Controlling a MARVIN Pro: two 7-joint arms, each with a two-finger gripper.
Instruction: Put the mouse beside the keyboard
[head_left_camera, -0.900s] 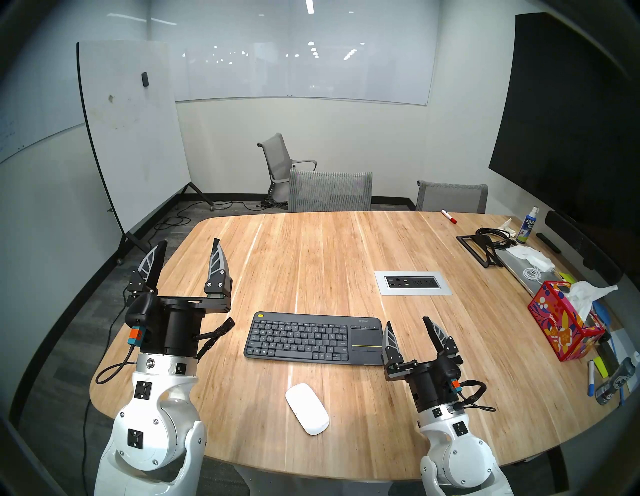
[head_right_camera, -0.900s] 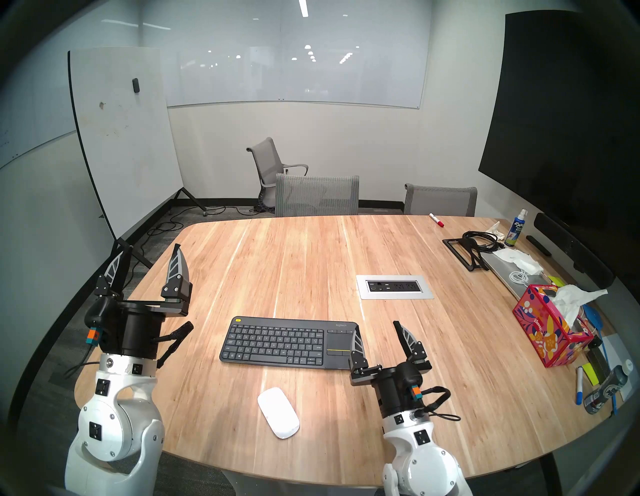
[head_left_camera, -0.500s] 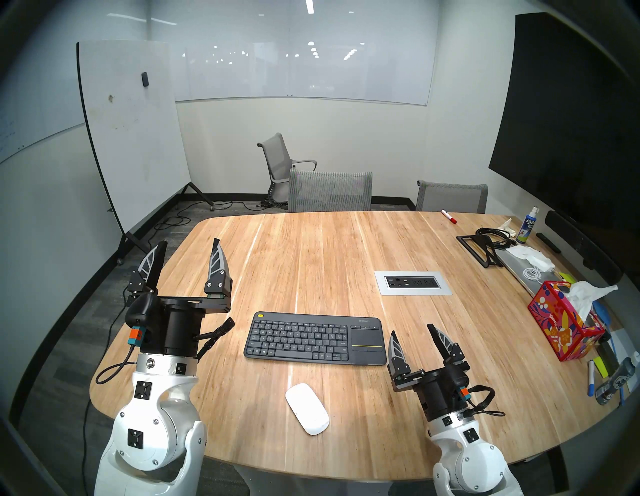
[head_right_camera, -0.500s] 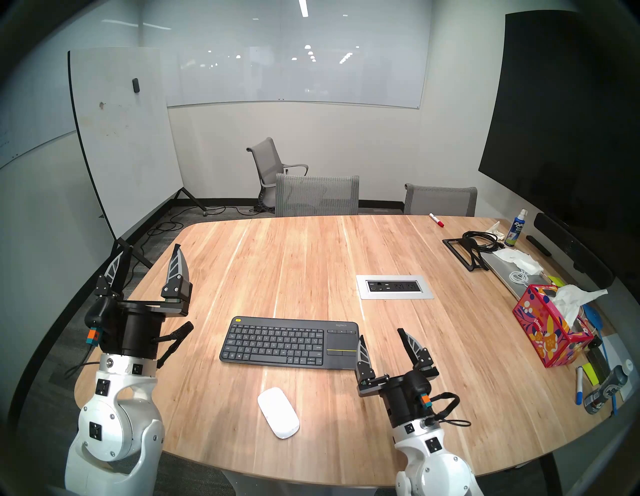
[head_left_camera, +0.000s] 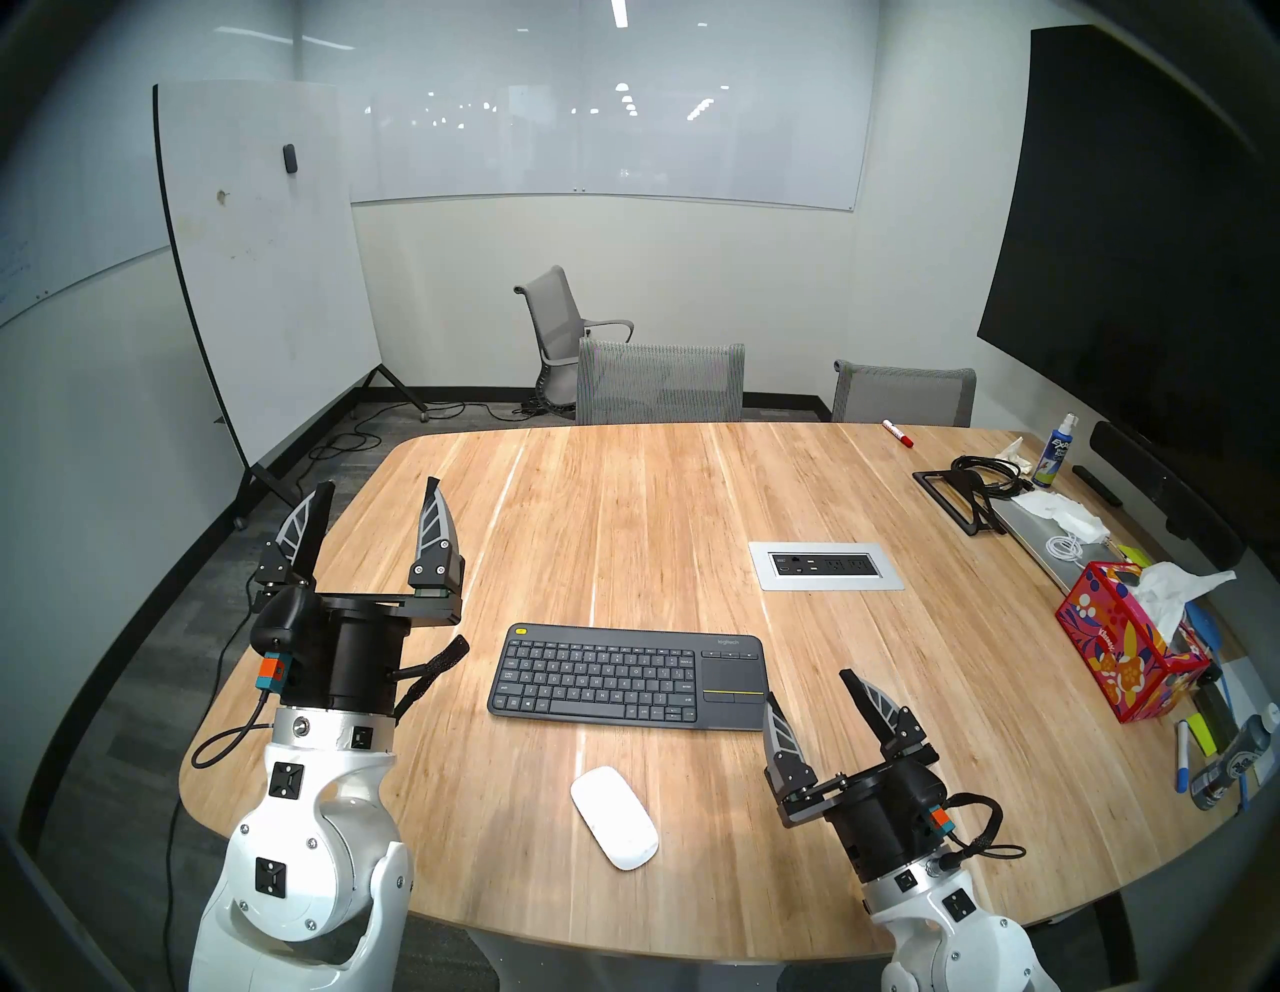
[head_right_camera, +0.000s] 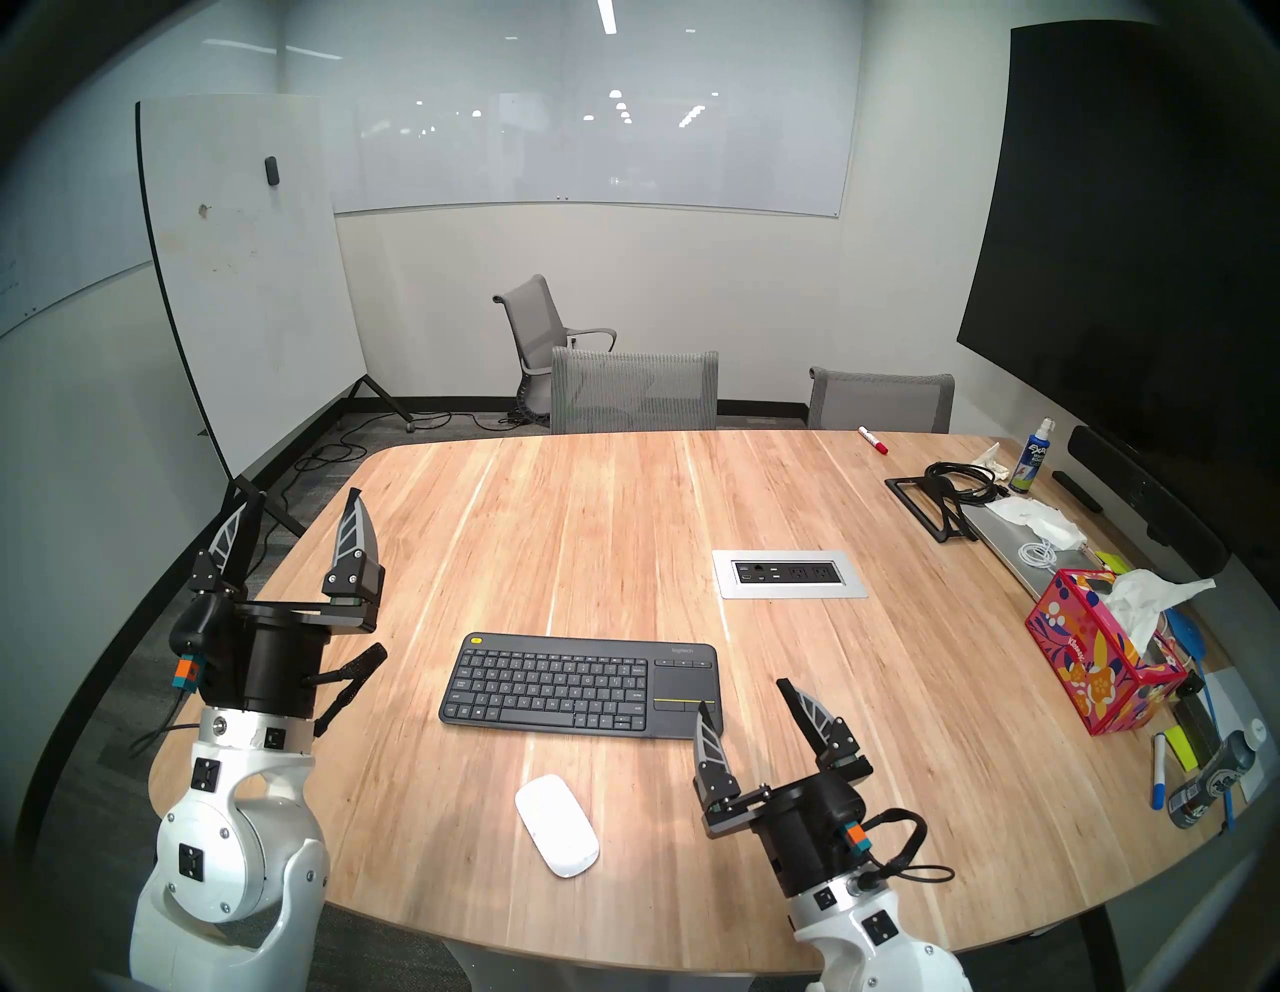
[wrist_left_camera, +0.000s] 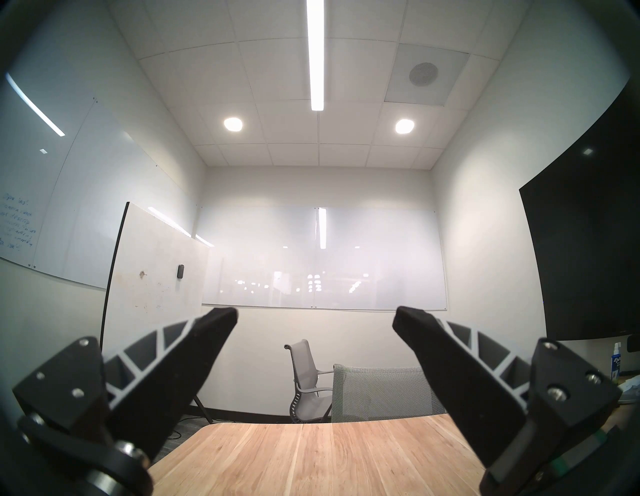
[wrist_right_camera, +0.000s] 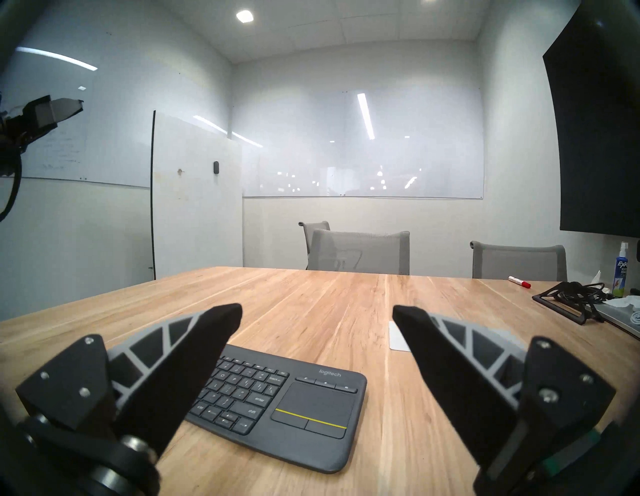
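The tissue box (head_left_camera: 1129, 651), red with a flower print, stands well to the right of the keyboard (head_left_camera: 629, 677) near the worktop (head_left_camera: 623, 512) edge, and a white tissue (head_left_camera: 1177, 582) sticks up out of its top opening. A recessed outlet panel (head_left_camera: 824, 566) with sockets sits in the worktop behind the keyboard's right end.

The keyboard lies flat near the middle of the worktop, its touchpad at the right end. The mouse (head_left_camera: 614, 817) lies on the worktop in front of the keyboard, below its middle, apart from it and touched by nothing.

The right gripper (head_left_camera: 807, 686) hangs over the worktop just off the keyboard's front right corner, fingers spread wide with nothing between them; in the right wrist view the touchpad (wrist_right_camera: 313, 403) shows in the gap between its fingers. The left gripper (head_left_camera: 377, 488) stands well to the left of the keyboard, fingers pointing up and also spread apart, empty.

Compared with a moment ago, the right gripper has drawn back toward the robot and now sits closer to the mouse's level, its left finger in front of the keyboard's corner instead of beside the touchpad. The left gripper, the mouse and the keyboard are where they were.
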